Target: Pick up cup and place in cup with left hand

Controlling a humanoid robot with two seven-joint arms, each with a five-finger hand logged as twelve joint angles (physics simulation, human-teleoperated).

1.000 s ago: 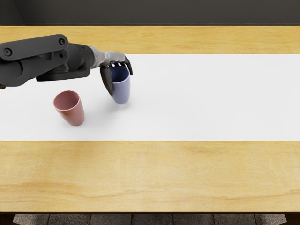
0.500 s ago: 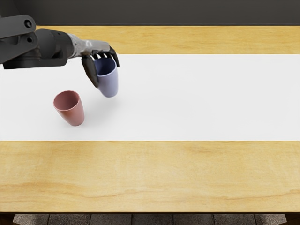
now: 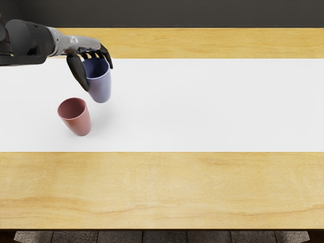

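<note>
My left hand (image 3: pixel 95 63) is shut on the blue cup (image 3: pixel 100 87), thumb on its near left side and the other fingers around the far rim. The blue cup hangs above the white surface with its mouth up, slightly tilted. The pink cup (image 3: pixel 78 123) stands upright on the white strip, below and left of the blue cup in the head view, with a gap between them. Its mouth faces up and its inside looks empty.
A white strip (image 3: pixel 212 106) runs across the wooden table (image 3: pixel 167 187). The table's front edge lies near the bottom of the view, and a dark wall rises behind the far edge.
Held in my left hand, the blue cup has moved left and somewhat toward the far side, closer to the pink cup. The pink cup has stayed put.
</note>
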